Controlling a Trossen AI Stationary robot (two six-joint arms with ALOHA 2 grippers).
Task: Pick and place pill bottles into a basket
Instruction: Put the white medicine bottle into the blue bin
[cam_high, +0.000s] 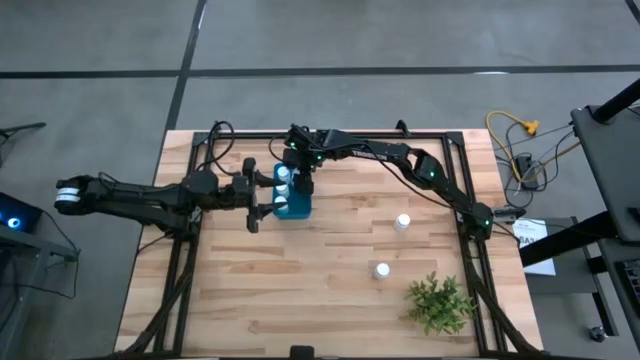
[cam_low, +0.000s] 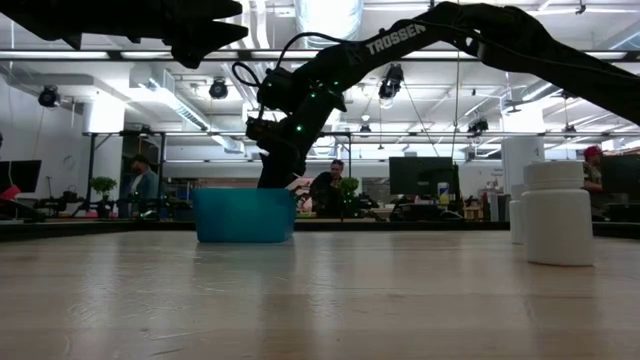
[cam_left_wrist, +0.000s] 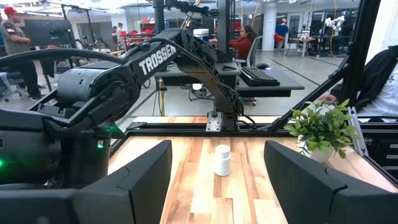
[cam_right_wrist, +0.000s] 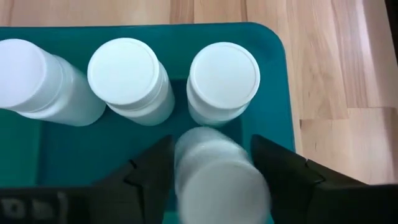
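Note:
The blue basket (cam_high: 298, 208) stands at the table's far middle; it also shows in the low view (cam_low: 244, 216). Three white pill bottles (cam_right_wrist: 127, 74) stand upright inside it. My right gripper (cam_right_wrist: 211, 174) reaches down into the basket from above and is opening around a fourth bottle (cam_right_wrist: 217, 177). Two more bottles stand on the table to the right, one nearer the middle (cam_high: 402, 222) and one nearer the front (cam_high: 381, 270). My left gripper (cam_high: 256, 195) is open and empty, level, just left of the basket. My right gripper is letting go of the bottle between its two fingers, coming from above and pointing down into the basket. The bottle sits tilted between the fingers, beside the three standing bottles. Whether its base touches the basket floor is hidden.
A small green plant (cam_high: 440, 303) stands at the near right; it also shows in the left wrist view (cam_left_wrist: 320, 127). Black frame rails run along the table's left, right and far sides. Bare wood lies in front of the basket. People and desks show in the room behind.

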